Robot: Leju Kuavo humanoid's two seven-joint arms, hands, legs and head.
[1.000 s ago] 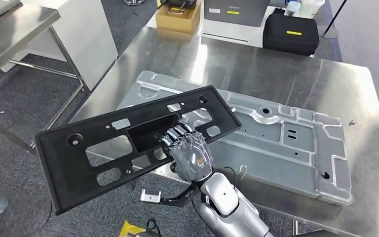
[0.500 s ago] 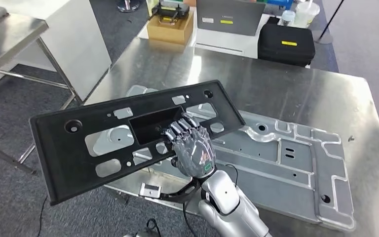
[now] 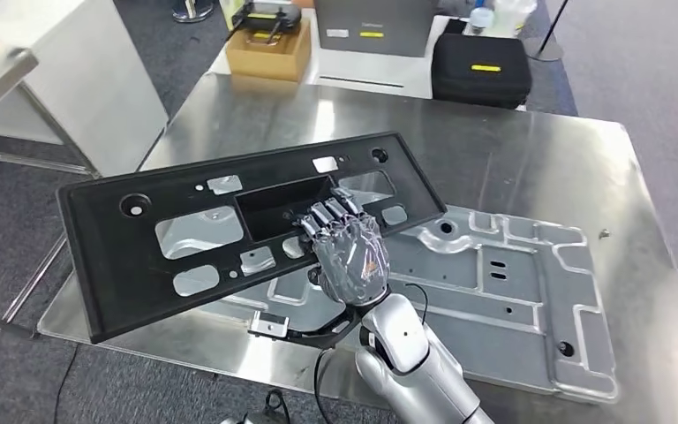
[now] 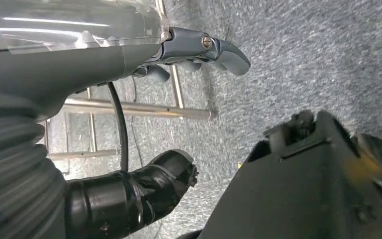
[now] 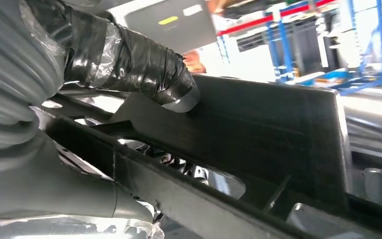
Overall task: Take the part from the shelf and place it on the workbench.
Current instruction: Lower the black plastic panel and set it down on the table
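Now: right hand (image 3: 346, 256) clamped on the black part (image 3: 141, 256), fingers hooked into its central rectangular opening | part held tilted above the steel tabletop (image 3: 530, 168), its far end over the grey metal plate (image 3: 512, 300) lying there | left hand (image 4: 144, 74) hangs over grey carpet, fingers apart, holding nothing

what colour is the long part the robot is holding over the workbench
Black, matte, with several cut-out holes; the head view shows it best.
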